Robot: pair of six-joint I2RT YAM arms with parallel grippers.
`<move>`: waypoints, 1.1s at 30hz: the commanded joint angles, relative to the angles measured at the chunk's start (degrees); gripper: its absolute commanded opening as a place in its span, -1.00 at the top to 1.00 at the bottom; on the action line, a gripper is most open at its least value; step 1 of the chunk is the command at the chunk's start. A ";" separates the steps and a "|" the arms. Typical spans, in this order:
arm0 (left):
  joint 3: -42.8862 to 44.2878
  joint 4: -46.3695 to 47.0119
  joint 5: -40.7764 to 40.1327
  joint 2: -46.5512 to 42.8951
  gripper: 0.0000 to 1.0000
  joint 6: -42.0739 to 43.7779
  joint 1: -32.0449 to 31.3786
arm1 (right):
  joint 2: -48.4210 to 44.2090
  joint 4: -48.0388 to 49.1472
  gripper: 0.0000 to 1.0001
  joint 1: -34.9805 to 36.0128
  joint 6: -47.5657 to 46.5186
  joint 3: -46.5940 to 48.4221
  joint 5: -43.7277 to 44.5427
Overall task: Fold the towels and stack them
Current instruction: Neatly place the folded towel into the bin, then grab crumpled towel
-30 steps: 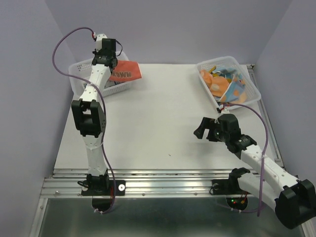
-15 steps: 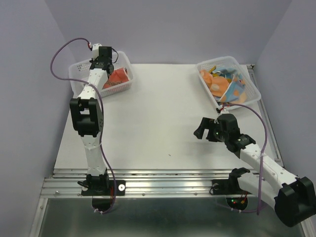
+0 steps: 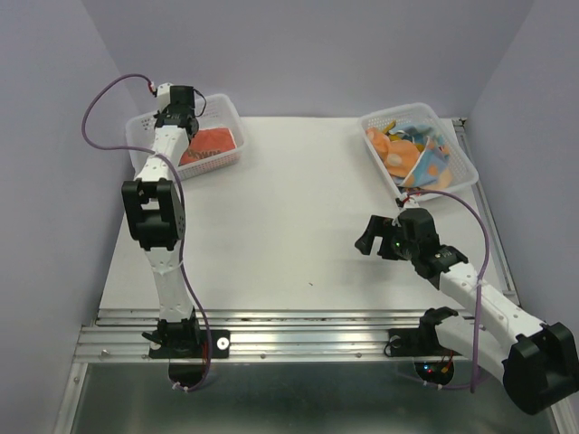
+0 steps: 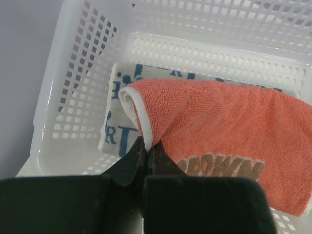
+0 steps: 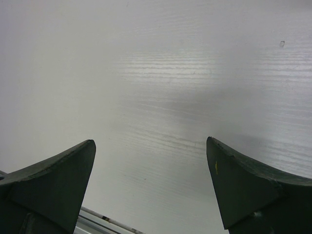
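left gripper point(image 4: 145, 147) pinches orange towel point(image 4: 219, 126); white towel point(image 4: 111, 112) beneath shows blue "rt".

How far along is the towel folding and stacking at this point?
Done: a folded blue-lettered towel lies in the left basket. In hand: the left gripper pinches the folded orange towel, draped over that first one. Remaining: a heap of crumpled towels fills the right basket, and the right gripper hangs open over the table.
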 commanded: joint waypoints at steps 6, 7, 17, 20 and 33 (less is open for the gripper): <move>3.44 -4.89 -1.04 0.79 0.43 -2.13 1.68 | -0.91 0.59 -1.00 0.17 -0.74 2.40 1.82; 3.18 -5.15 -1.22 0.09 0.30 -2.22 1.85 | -1.00 0.59 -1.00 0.26 -0.82 2.58 1.91; -0.42 -5.42 1.84 -11.68 -0.97 -3.63 1.94 | -2.14 -1.87 -1.00 0.17 1.20 6.79 3.67; -5.68 -3.67 7.64 -18.53 -0.98 -6.78 1.85 | -2.59 -2.39 -1.00 0.17 2.69 9.78 5.17; -61.49 20.34 20.22 -60.28 -0.98 -15.58 -13.35 | 22.95 -15.12 -1.00 -7.03 4.27 39.46 39.76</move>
